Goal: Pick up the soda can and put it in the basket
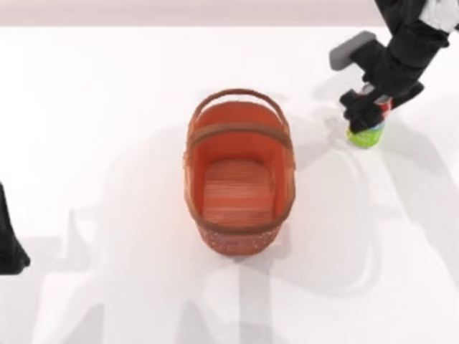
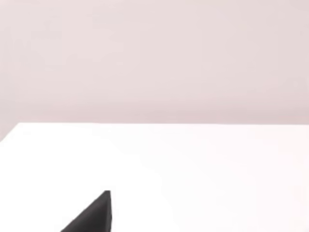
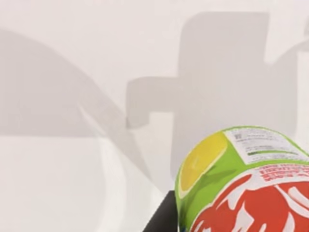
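The right gripper [image 1: 363, 109] is in the upper right of the top view, down over the can [image 1: 366, 133], which stands on the table [image 1: 107, 107] well to the right of the basket [image 1: 239, 172]. Only the can's lime-green lower part and a strip of red show from under the black fingers. The claw covers the can's upper body, but whether it is clamped on it or merely around it cannot be told.

In the right wrist view the can [image 3: 241, 183] fills the lower right corner: red with white lettering, a green band with a yellow patch and a white label.

The basket sits in the middle of the top view, upright and open, its handle arching across the upper end.

The left arm [image 1: 8, 244] is parked at the left edge of the top view, only the tip of its claw in sight.
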